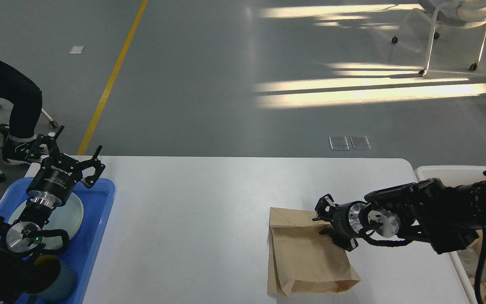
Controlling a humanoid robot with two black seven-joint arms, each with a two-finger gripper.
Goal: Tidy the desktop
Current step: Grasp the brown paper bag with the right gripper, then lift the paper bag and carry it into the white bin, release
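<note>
The white desktop (192, 211) fills the lower part of the head view. A brown paper bag (306, 257) lies flat on its right front part. My right gripper (322, 224) reaches in from the right and is closed on the bag's upper right edge, low over the table. My left gripper (79, 140) is open and empty. It is held above the far end of a blue tray (99, 236) at the table's left end.
The blue tray holds a pale round plate (71, 213) and a dark teal cup (59, 278). A cream-white bin (437, 171) stands against the table's right edge. A seated person's legs (19, 105) are at far left, and a white chair (454, 25) at far right.
</note>
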